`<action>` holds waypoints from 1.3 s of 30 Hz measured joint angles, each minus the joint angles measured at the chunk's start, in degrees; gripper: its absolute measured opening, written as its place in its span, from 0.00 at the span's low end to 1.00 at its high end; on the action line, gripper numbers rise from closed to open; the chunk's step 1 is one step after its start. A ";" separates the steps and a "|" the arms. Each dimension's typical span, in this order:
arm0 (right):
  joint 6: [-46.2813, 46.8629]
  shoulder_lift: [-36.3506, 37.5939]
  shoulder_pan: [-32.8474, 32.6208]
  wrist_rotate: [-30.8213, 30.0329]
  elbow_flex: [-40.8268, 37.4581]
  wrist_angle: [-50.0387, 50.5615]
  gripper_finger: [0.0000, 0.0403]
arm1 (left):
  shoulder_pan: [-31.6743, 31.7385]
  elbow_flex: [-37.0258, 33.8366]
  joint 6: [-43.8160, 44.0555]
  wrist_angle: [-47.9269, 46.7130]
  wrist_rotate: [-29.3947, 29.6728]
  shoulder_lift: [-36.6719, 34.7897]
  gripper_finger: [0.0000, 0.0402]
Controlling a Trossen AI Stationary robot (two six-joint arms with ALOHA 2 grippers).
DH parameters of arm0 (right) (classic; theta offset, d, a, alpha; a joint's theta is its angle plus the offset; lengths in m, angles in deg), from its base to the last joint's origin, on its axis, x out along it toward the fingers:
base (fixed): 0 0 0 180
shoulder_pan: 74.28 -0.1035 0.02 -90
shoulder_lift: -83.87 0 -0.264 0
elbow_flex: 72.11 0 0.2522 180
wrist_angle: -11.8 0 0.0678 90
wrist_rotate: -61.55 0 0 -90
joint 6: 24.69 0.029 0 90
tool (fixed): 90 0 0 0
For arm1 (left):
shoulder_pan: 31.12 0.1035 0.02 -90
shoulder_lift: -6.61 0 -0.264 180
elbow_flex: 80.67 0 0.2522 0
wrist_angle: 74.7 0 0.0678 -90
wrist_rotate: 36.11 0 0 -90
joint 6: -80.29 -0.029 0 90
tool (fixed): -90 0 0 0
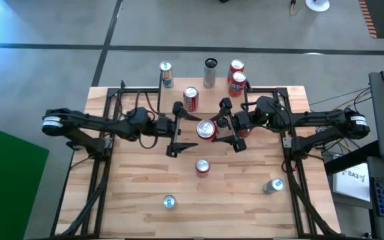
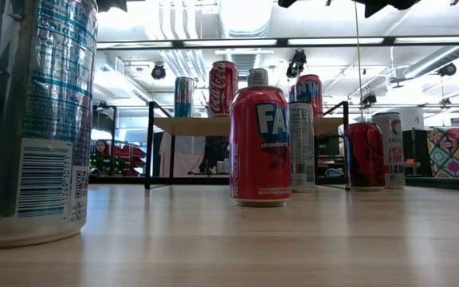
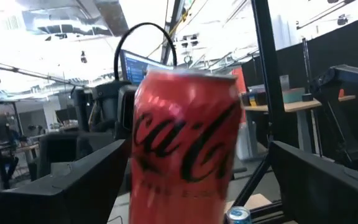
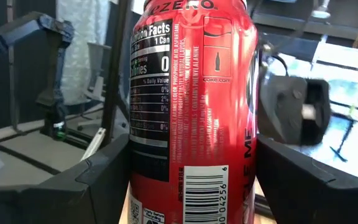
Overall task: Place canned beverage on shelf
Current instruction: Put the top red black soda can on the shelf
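A red Coke Zero can (image 1: 207,129) hangs above the middle of the table, upright, with my right gripper (image 1: 221,127) shut on it from the table's right. My left gripper (image 1: 183,130) faces it from the left, open. Its fingers (image 3: 55,186) stand on either side of the can (image 3: 185,143) with gaps showing. The shelf (image 2: 245,125), a wooden plank on black legs, stands at the table's far edge and carries several cans, among them a Coca-Cola can (image 2: 223,88). The held can and both grippers are outside the low view. My right gripper pinches the can's side wall (image 4: 143,180) between its two fingers (image 4: 98,186), one on each side. The fingers come about level from the table's right. The can stands nearly upright in the hold, its top up, clear of the table.
Loose cans stand on the table: a red Fanta can (image 1: 203,167) near the middle, a blue-silver one (image 1: 169,202) at the near edge, a silver one (image 1: 274,186) at the near right. More cans (image 2: 365,155) stand by the shelf's legs.
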 joint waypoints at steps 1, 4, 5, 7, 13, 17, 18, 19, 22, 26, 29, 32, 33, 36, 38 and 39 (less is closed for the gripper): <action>-0.12 0.00 -0.01 0.46 0.00 -0.14 0.71 | 0.02 0.66 0.13 0.00 -0.02 0.86 0.93; -0.23 0.00 -0.04 1.08 0.00 -0.12 0.71 | 0.07 2.42 0.20 0.47 -0.13 3.05 0.93; -0.23 0.00 -0.02 1.71 0.00 -0.05 0.71 | 0.07 2.89 0.20 0.79 -0.22 3.69 0.93; -0.29 0.00 -0.02 2.82 0.00 0.14 0.71 | 0.07 3.68 0.40 0.89 -0.81 4.95 0.93; -0.26 0.00 -0.02 3.63 0.00 0.56 0.71 | 0.07 6.31 1.89 2.89 -3.54 7.69 0.93; -0.30 0.00 -0.02 3.58 -0.04 0.93 0.71 | 0.09 7.55 2.55 2.83 -4.05 9.27 0.93; -0.25 0.00 -0.02 3.34 -0.04 0.77 0.71 | 0.11 7.93 2.75 2.89 -4.04 9.52 0.93; -0.25 0.00 -0.02 3.19 -0.04 0.91 0.71 | 0.11 8.03 2.95 2.95 -4.05 9.74 0.92; -0.14 0.00 -0.02 3.27 -0.04 1.82 0.72 | 0.11 8.20 2.98 3.02 -4.11 10.16 0.89; 0.52 0.00 0.02 3.11 -0.04 2.17 0.75 | 0.11 8.20 2.84 2.92 -3.75 10.00 0.79; 0.82 0.00 0.02 3.06 -0.04 2.29 0.77 | 0.11 8.20 2.96 2.65 -3.71 9.91 0.72; 1.57 0.00 0.04 3.04 -0.04 2.42 0.78 | 0.11 8.20 3.74 2.32 -3.50 9.88 0.72; 1.88 0.00 0.04 3.02 -0.04 2.48 0.79 | 0.11 8.20 4.09 2.21 -3.42 9.86 0.72; 2.93 0.00 0.14 3.10 -0.04 2.71 0.81 | 0.11 8.20 4.76 1.77 -3.35 9.77 0.72; 3.55 0.01 0.13 3.16 -0.04 2.92 0.82 | 0.11 8.18 5.23 1.23 -3.37 9.59 0.72; 3.74 0.02 0.13 3.05 -0.04 3.05 0.82 | 0.11 8.18 5.56 1.01 -3.34 9.53 0.72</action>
